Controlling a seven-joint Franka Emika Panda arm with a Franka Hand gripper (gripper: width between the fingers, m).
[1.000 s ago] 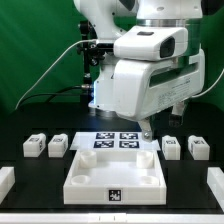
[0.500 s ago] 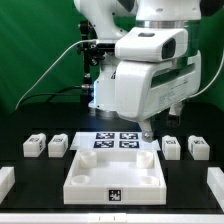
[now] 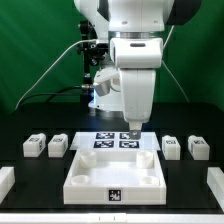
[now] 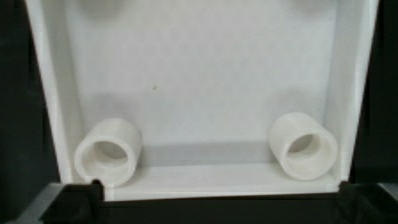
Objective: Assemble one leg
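Nearest to you stands the white tray [image 3: 85, 183]. At its 10 o'clock a leg [image 3: 58, 147], a small white block with black-and-white square tags, lies free; three alike lie beside. At 12 o'clock hangs the claw [image 3: 133, 129], its fingers [image 4: 75, 203] wide apart and empty.

4 legs, all alike: small white blocks with black-and-white square tags showing, all lying loose on the table [image 3: 40, 178]. At the exterior view's left, leg A [image 3: 35, 146] has leg B [image 3: 58, 147] just beside it, with a gap between. At the exterior view's right, leg C [image 3: 171, 147] and leg D [image 3: 197, 148] sit the same way. All four are roughly in one row, pairs well apart.
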